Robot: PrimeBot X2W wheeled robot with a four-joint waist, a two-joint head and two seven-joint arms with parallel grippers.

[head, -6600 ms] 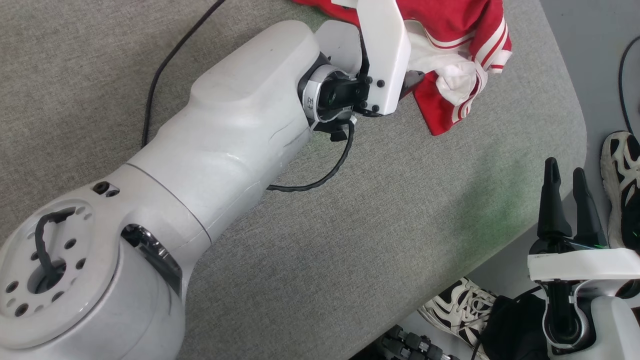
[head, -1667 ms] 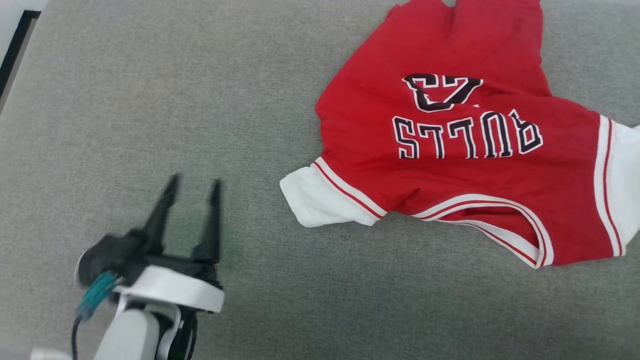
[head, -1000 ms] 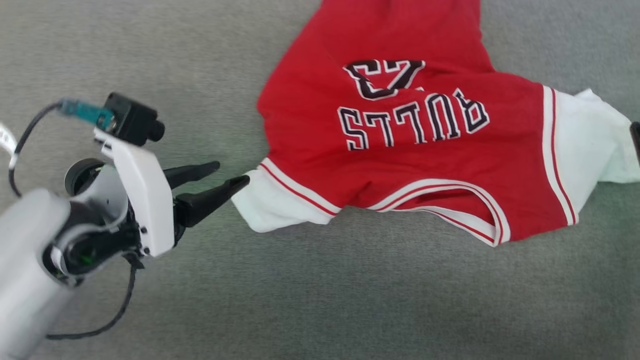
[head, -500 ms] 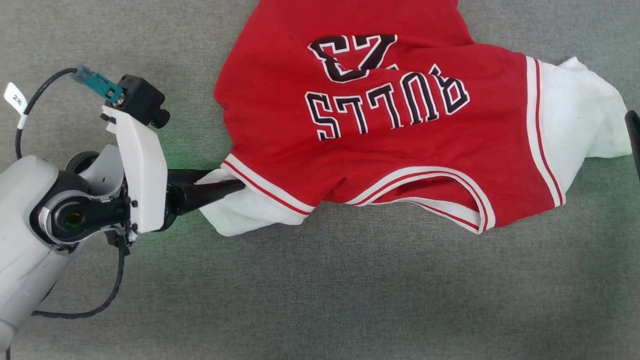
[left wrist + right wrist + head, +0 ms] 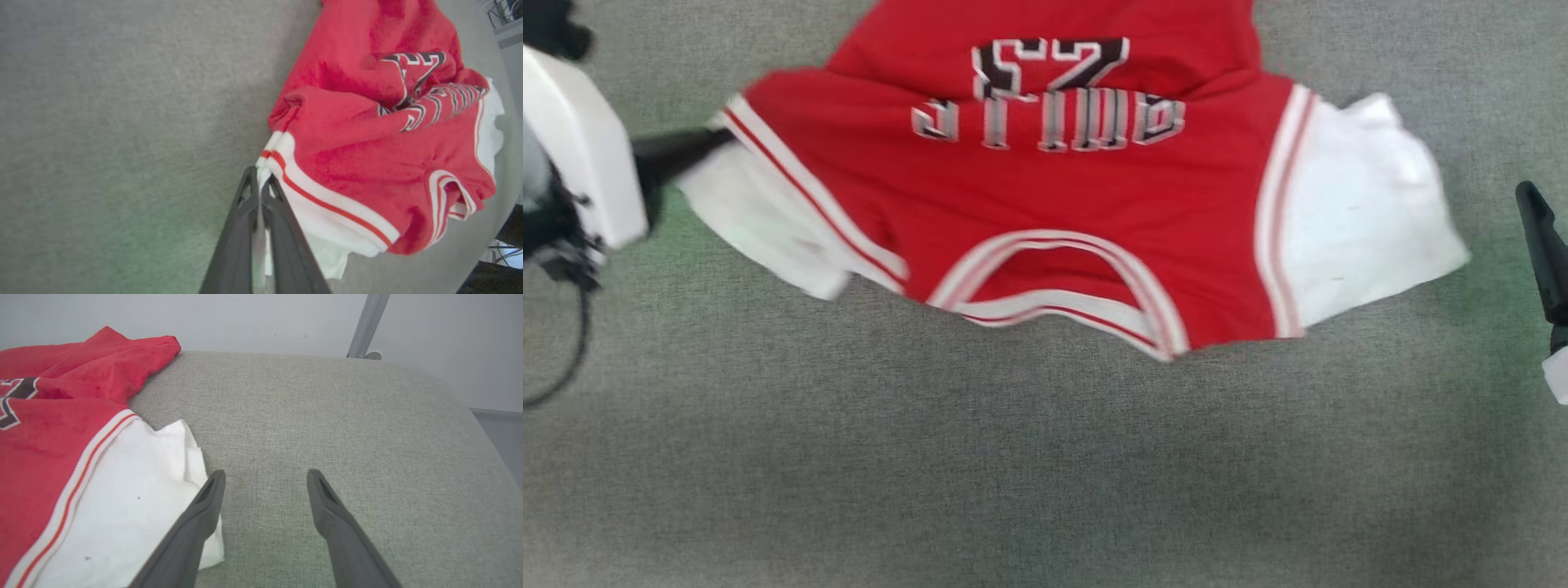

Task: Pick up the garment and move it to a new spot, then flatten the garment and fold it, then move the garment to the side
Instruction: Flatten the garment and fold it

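My left gripper (image 5: 257,179) has its two dark fingers pressed together on the garment (image 5: 1054,220) - a thin fold of white sleeve (image 5: 322,245) is pinched between them, just beside the striped cuff seam. That arm lies low, slanting down toward the grey padded surface (image 5: 1045,457), and its fingers point in at the garment from one sleeve end.

My right gripper (image 5: 265,477) is at the garment's opposite end, fingers spread wide and slanting down toward the surface, with bare grey cloth between them. In the right wrist view one finger (image 5: 204,506) crosses the corner of the other white sleeve (image 5: 135,498); the head view shows a gap between finger and sleeve, so they are apart.

The garment lies chest up with its collar toward me. Its lettering is upside down in the head view and too blurred to read cleanly. The hem end is cut off by the top of the head view, and my left wrist by that view's side. A ridge of red cloth bunches across the number, hiding part of it in the left wrist view. I cannot tell whether the pinched sleeve is lifted off the surface.

On the garment's collar side a wide stretch of surface lies open. Past the sleeve near my right gripper the padding runs on to a rounded edge - a pale wall and a metal post (image 5: 367,322) stand behind it.
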